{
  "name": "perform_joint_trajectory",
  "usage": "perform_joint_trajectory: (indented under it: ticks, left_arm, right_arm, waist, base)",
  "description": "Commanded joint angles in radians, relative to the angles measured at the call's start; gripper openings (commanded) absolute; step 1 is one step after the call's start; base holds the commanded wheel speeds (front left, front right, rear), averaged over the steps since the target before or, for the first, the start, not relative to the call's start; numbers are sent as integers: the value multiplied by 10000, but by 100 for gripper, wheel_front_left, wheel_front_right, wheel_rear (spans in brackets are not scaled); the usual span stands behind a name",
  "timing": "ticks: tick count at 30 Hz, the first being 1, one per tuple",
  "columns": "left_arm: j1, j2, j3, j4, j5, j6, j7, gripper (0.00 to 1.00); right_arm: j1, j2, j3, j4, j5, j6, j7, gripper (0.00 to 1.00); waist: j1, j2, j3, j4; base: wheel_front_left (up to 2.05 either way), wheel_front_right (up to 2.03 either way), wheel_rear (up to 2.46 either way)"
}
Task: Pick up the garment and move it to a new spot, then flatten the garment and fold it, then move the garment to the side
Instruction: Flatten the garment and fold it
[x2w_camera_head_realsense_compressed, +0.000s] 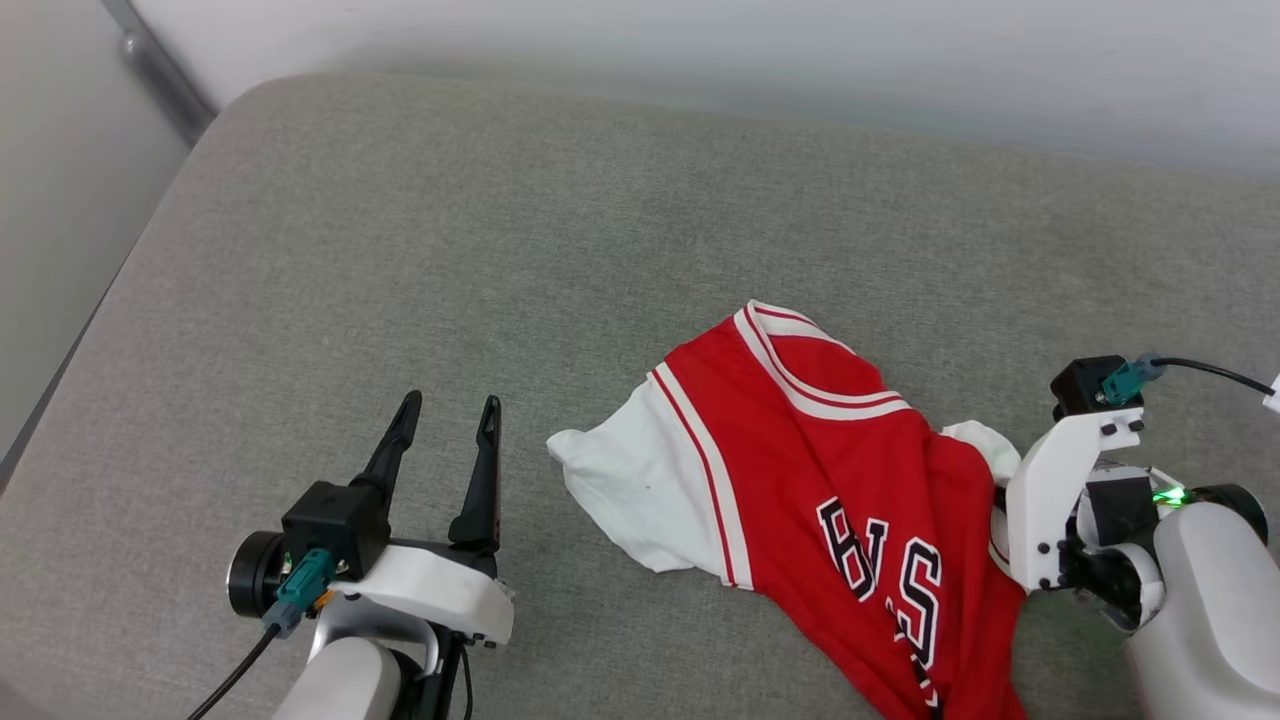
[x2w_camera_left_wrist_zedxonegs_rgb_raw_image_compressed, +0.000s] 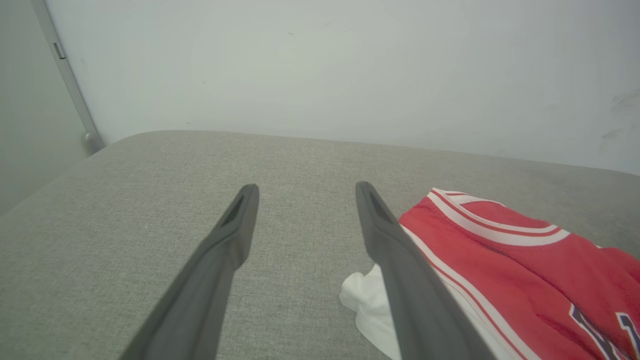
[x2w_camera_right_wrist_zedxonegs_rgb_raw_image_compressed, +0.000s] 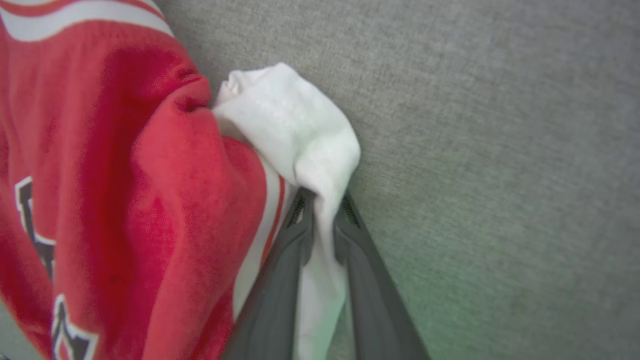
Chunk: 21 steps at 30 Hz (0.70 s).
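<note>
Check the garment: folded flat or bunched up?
Bunched: the garment lies rumpled on the cushion, a white sleeve pinched by the right gripper.

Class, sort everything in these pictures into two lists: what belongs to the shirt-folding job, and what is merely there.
Job: shirt; right gripper, shut on its white sleeve; left gripper, open beside it.
Merely there: grey cushion; wall; metal rail.

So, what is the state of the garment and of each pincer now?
garment: crumpled, not folded, lying on the grey cushion.
left pincer: open, empty, beside the garment.
right pincer: shut on the garment's white sleeve.
</note>
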<state>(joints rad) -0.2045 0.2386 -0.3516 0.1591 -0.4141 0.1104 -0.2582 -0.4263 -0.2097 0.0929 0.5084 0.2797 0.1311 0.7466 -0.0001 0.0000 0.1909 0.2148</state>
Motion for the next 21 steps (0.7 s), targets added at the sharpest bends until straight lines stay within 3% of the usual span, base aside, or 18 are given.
perform_joint_trajectory:
  ticks: [1,7,12,17,21]
  left_arm:
    - [81,-31,52,42,-36,26,-51,100]
    - [227,30,186,63,15,102,-68,100]
    - [364,87,222,61,22,119,-75,100]
    - [548,139,206,73,-22,158,-72,100]
    - [591,198,224,92,-61,205,2,100]
  right_arm:
    - [458,159,38,228,12,-11,-126,0]
    - [689,190,-934,-946,-120,-9,-1085,0]
    - [1718,672,-2492,-1683,-169,-6,-1463,0]
    - [2922,1225,-4021,-1584,-324,-11,-1707,0]
    - [3524,1501,-4554,-1028,-365,-15,-2090,0]
  waist:
    - [1,0,-69,-121]
    - [1,0,-353,-510]
    - [1,0,-538,-722]
    - [1,0,-686,-799]
    - [1,0,-783,-835]
  base:
    - [0,0,0]
    - [0,0,0]
    - [0,0,0]
    - [0,0,0]
    - [0,0,0]
